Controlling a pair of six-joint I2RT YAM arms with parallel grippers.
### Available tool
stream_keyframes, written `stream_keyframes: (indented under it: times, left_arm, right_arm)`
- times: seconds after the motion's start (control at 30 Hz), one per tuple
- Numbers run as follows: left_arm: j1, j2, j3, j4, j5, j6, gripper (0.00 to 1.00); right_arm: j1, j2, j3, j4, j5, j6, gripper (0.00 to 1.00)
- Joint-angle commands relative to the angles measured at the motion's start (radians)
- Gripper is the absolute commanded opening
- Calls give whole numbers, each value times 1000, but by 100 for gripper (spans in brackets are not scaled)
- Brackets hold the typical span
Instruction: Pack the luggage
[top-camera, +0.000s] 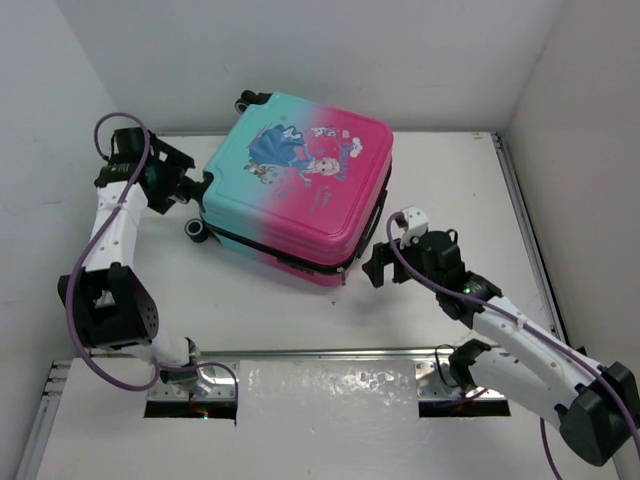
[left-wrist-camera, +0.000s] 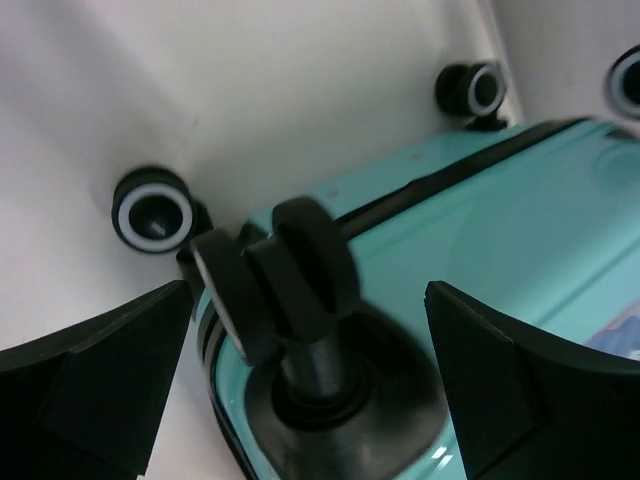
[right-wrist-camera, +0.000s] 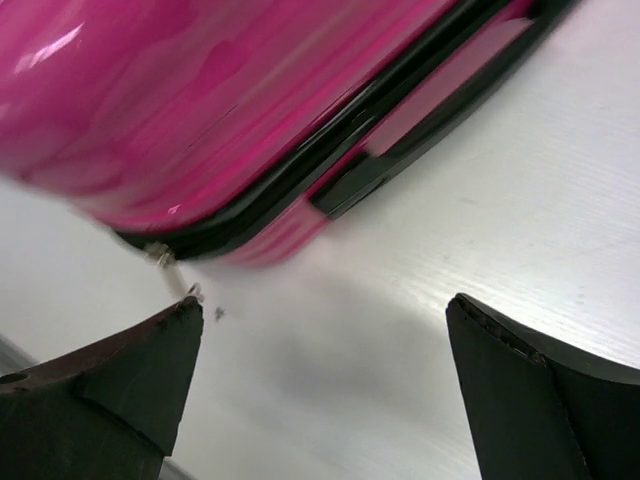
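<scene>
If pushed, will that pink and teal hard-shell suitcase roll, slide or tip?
Lying flat, the pink and teal hard-shell suitcase probably slides rather than tips. Its black caster wheels stick out sideways, so rolling seems unlikely. Glossy shell: likely stiff, slippery.

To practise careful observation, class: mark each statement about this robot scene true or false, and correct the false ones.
1. The luggage lies closed, printed side up. True.
2. The left gripper has its jaws shut on a wheel. False: the jaws stand open, with the wheel seen between them, ungripped.
3. The right gripper is by the luggage's pink end. True.
4. The luggage's teal end points toward the right gripper. False: it points toward the left gripper.
</scene>
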Motion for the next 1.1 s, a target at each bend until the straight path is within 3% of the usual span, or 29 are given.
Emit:
stream_keyframes:
  times: [0.0,0.13,0.2,0.3,0.37,0.4,0.5,0.53,0.63,0.83,0.87,0.93,0.97,1.07]
  left_arm:
    - [-23,-28,-40,40,129,-42,100]
    - [-71,-12,-79,76,138,-39,97]
    - [-82,6,-103,85,138,-39,91]
    - [-83,23,-131,104,138,-36,67]
    - [-85,29,-138,120,140,-36,33]
    - [-85,32,-142,123,150,-30,24]
    - [-85,43,-145,143,184,-13,12]
    - [-85,48,-145,145,193,-8,0]
    - [-83,51,-160,177,242,10,0]
    - [-83,45,-223,252,310,36,0]
    - [-83,45,-232,272,316,37,0]
    - [-85,45,-249,288,321,40,0]
    - [-83,46,-253,301,319,41,0]
    - [-79,48,-273,341,318,46,0]
  right_arm:
    - [54,-28,-42,55,-106,-84,99]
    - [97,24,-108,170,-120,-120,99]
    - [100,61,-125,254,-138,-117,99]
    - [117,144,-107,334,-120,-118,99]
    - [138,208,-84,351,-100,-112,97]
    - [157,230,-61,370,-95,-104,94]
    - [218,291,-32,428,-65,-81,90]
    - [233,302,-27,439,-55,-66,89]
    - [275,336,-21,491,10,-26,82]
    - [280,389,-4,543,127,11,49]
    - [281,394,-1,537,155,8,36]
    - [280,397,2,537,182,-6,20]
    - [280,394,2,511,222,-15,0]
    - [281,353,-39,494,303,-55,0]
